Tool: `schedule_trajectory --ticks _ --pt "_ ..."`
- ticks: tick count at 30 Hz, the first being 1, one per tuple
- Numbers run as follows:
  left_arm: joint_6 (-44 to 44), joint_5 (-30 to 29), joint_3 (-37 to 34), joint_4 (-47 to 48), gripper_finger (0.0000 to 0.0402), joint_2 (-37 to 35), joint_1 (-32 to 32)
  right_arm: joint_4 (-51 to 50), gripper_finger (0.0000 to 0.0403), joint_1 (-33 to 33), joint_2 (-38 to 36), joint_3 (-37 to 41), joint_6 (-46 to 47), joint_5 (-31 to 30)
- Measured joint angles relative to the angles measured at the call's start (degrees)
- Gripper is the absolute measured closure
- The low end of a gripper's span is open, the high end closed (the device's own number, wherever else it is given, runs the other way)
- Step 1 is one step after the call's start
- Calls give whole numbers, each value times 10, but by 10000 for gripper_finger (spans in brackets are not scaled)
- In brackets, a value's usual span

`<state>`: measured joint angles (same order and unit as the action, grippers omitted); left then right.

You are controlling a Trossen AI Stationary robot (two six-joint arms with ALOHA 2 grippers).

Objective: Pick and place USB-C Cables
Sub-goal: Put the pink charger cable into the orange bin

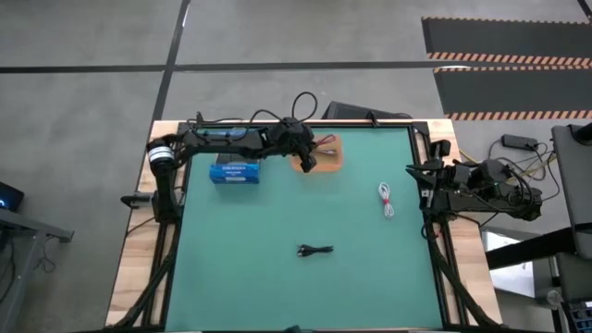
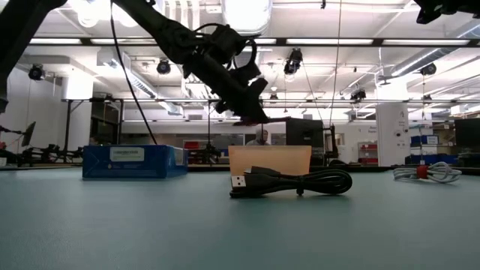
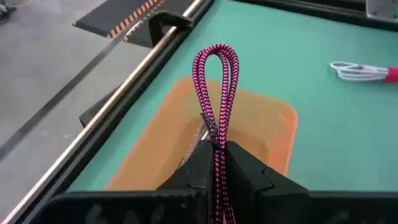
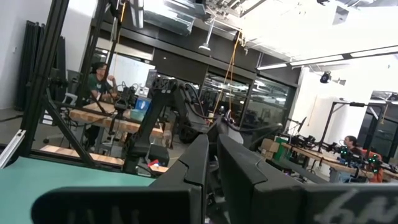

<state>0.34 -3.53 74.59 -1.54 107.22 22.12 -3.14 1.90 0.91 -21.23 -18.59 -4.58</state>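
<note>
My left gripper (image 1: 307, 162) hangs over the orange tray (image 1: 324, 154) at the table's far edge and is shut on the red-pink braided cable (image 3: 216, 81). The low view shows this gripper (image 2: 253, 114) above the tray (image 2: 270, 159). A thin grey strand (image 3: 194, 142) lies in the tray beneath it. The black cable (image 1: 314, 250) lies bundled on the mat near the middle, and the white cable (image 1: 387, 199) lies to its right. My right gripper (image 4: 212, 163) is shut and waits at the table's right edge (image 1: 435, 176). My left gripper pinches the red-pink cable between its two fingers (image 3: 245, 171), just behind the looped end (image 3: 217, 134). The doubled strands run along the fingers, and the loop sticks out past the fingertips. The fingers slant downward over the tray, and the cable is lifted clear of it.
A blue box (image 1: 234, 172) stands on the mat left of the tray, near the left arm. Open green mat lies between the black cable (image 2: 292, 182) and the white cable (image 2: 424, 172). People sit at benches in the room beyond the table.
</note>
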Motion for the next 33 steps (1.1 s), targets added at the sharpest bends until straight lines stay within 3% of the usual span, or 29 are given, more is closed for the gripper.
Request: schedule_trajectory --ticks 15,33 --pt "-15 1 23 -16 388 0 -1 5 376 0 0 -4 1 0" --pt "-20 15 27 -189 388 29 0 7 376 0 0 -9 -4 0"
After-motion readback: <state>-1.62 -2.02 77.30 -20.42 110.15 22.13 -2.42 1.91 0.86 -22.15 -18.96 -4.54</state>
